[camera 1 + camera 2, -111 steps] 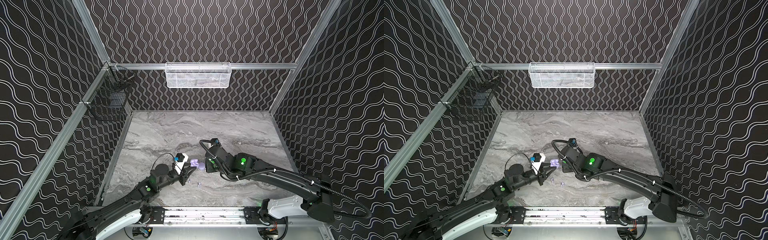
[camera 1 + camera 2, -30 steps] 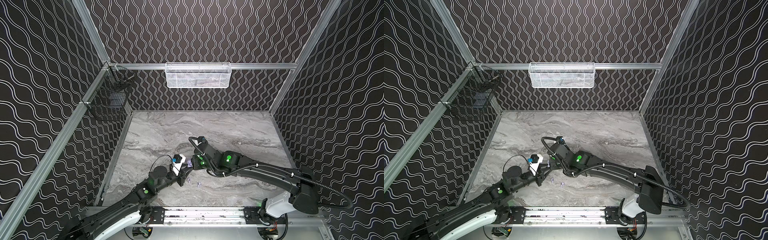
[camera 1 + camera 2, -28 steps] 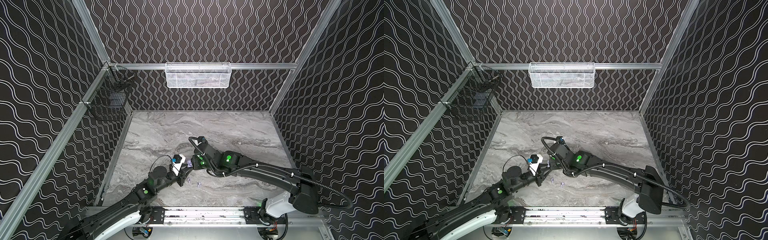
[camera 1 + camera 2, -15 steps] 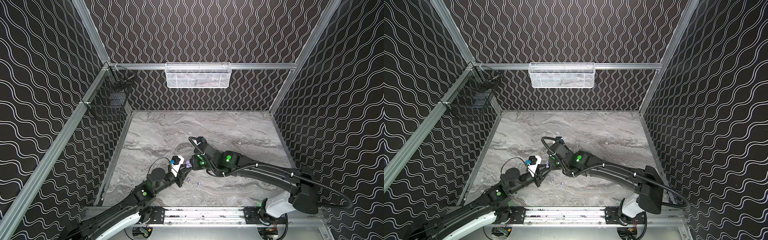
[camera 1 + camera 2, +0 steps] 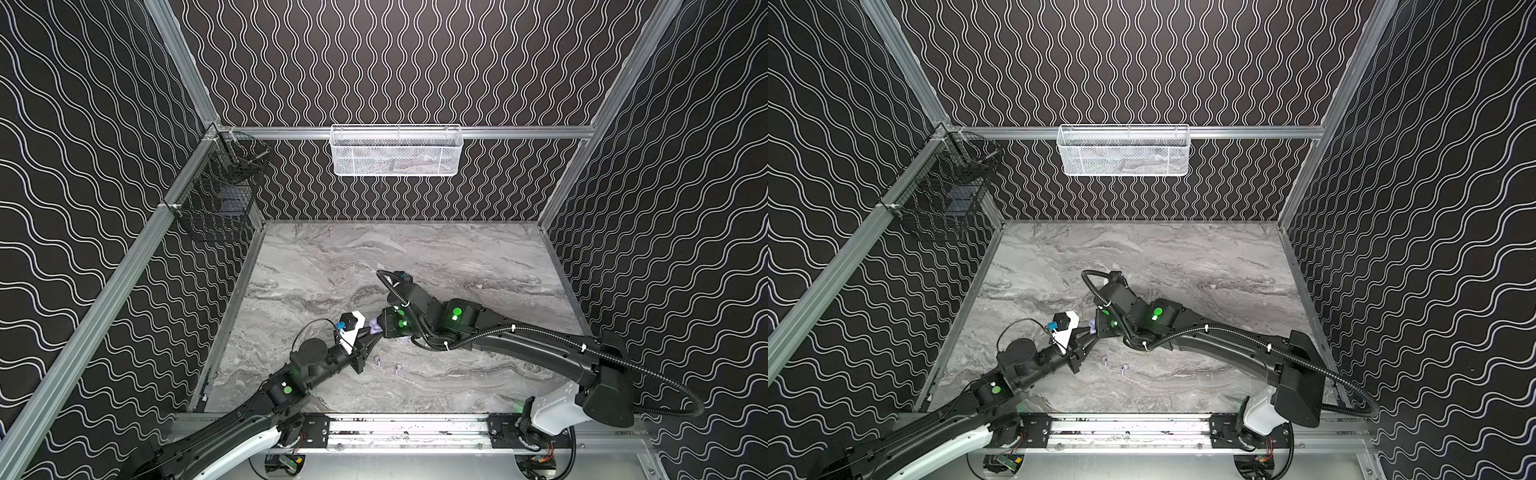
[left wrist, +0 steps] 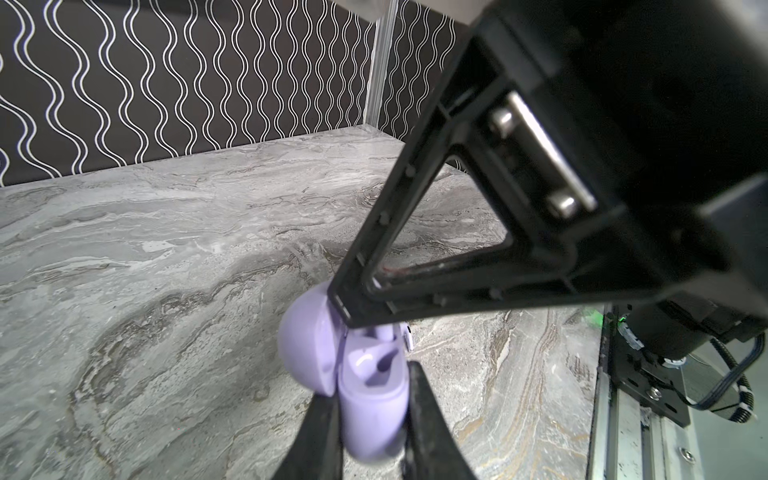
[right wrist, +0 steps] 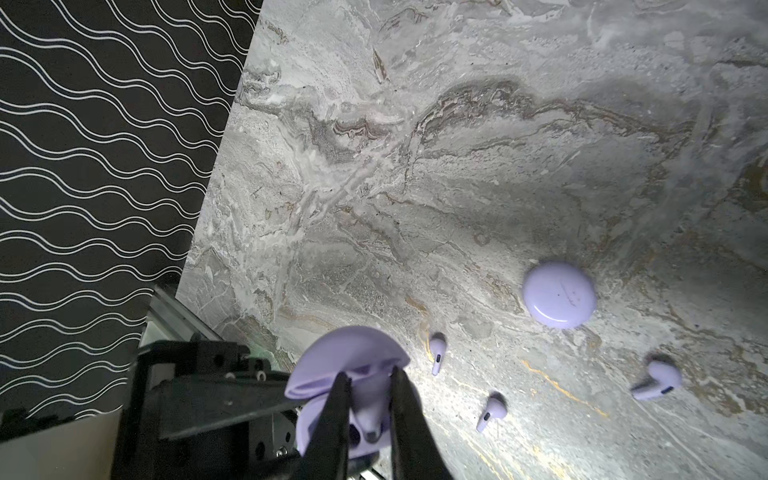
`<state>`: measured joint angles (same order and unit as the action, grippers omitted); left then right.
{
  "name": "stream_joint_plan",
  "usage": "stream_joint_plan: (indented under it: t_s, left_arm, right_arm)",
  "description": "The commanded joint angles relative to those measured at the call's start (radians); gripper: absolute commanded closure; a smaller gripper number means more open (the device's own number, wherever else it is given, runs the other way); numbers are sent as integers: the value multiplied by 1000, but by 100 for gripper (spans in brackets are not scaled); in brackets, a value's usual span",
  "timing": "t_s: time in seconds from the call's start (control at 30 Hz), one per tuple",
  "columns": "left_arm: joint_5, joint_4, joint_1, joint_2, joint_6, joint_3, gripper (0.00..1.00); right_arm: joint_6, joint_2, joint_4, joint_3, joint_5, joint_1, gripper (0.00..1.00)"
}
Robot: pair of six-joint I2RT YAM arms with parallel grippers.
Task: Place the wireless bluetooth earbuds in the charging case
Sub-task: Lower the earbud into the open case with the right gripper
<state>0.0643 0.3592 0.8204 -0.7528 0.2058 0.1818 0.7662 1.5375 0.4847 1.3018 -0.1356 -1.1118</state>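
My left gripper point(image 6: 372, 386) is shut on the base of an open lavender charging case point(image 6: 374, 399), held above the table with its lid point(image 6: 307, 345) swung back. In both top views the case point(image 5: 374, 326) point(image 5: 1091, 323) sits between the two grippers. My right gripper point(image 7: 369, 374) is shut on one lavender earbud point(image 7: 370, 415), stem pointing into the case's well. Three more earbuds point(image 7: 437, 351) point(image 7: 492, 411) point(image 7: 656, 380) lie loose on the marble. Two of them show in both top views point(image 5: 378, 360) point(image 5: 398, 367).
A second round lavender case point(image 7: 559, 295), closed, lies on the marble table point(image 5: 457, 257) beyond the loose earbuds. A white mesh basket point(image 5: 396, 149) hangs on the back wall and a black wire basket point(image 5: 216, 203) on the left wall. Patterned walls enclose the table.
Since the earliest frame my right arm has swung left with the earbud to the case in my left gripper. Over the last second the left gripper has shifted slightly left.
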Motion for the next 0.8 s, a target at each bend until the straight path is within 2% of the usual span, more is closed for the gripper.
stream_joint_plan:
  t_s: [0.0,0.77]
  left_arm:
    - [-3,41,2,4,-18,0,100]
    - [-9,28,4,6,-19,4,100]
  right_arm:
    - [-6,5,23,8,2,0,83]
    - [-7,6,13,2,2,-1,75]
